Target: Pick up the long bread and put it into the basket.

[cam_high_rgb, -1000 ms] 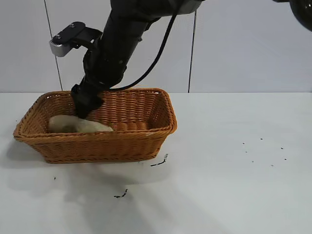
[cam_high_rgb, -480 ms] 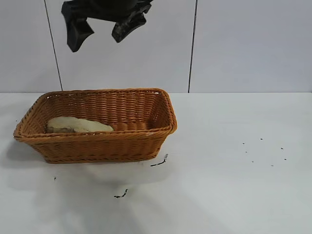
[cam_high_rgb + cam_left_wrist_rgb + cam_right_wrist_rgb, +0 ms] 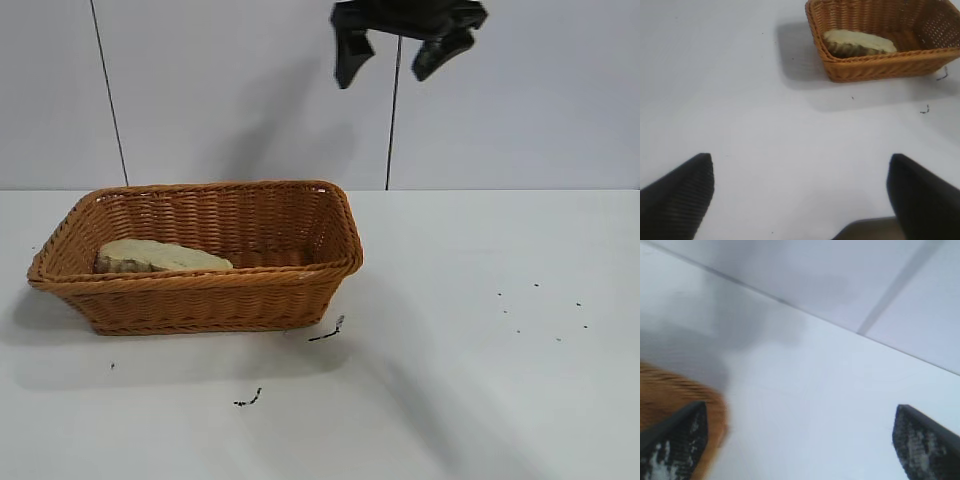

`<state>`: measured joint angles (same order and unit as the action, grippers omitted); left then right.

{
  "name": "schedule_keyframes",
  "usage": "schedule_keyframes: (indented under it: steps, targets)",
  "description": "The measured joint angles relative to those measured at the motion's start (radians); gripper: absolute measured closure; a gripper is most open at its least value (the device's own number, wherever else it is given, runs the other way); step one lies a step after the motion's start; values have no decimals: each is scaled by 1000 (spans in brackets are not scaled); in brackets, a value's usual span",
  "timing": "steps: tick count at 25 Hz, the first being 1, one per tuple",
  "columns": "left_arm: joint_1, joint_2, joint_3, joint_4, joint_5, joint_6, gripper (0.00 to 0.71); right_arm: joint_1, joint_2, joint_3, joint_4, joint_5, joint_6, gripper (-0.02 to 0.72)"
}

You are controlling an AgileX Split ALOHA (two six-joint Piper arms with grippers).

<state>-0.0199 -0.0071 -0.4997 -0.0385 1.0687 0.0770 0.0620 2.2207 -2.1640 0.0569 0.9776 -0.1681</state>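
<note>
The long bread lies inside the basket at its left end, pale side up. From the left wrist view the bread rests against the basket's near wall. My right gripper hangs open and empty high above the basket's right end, in front of the wall. In its own view the right gripper has nothing between its fingers, with a corner of the basket beside one finger. My left gripper stands open over bare table, well away from the basket, and is outside the exterior view.
The white table runs wide to the right of the basket. Small dark scraps lie just in front of the basket, another scrap sits nearer the front, and fine specks dot the right side. A panelled wall stands behind.
My right gripper has come up out of the basket, empty, and swung rightward near the top of the view. The bread stays in the basket.
</note>
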Motion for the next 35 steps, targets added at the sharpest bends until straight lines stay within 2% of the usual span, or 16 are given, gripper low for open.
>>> schedule_keyframes:
  steps: [5, 11, 19, 26, 35]
  targets:
    - [0, 0, 0, 0, 0, 0, 18, -66, 0, 0, 13, 72, 0, 14]
    - [0, 0, 0, 0, 0, 0, 18, -70, 0, 0, 23, 225, 1, 14]
    - [0, 0, 0, 0, 0, 0, 18, -70, -112, 101, 28, 236, 56, 14]
    - [0, 0, 0, 0, 0, 0, 18, -70, -404, 439, 28, 236, 56, 14]
    - [0, 0, 0, 0, 0, 0, 18, -70, -946, 1008, 17, 238, 36, 14]
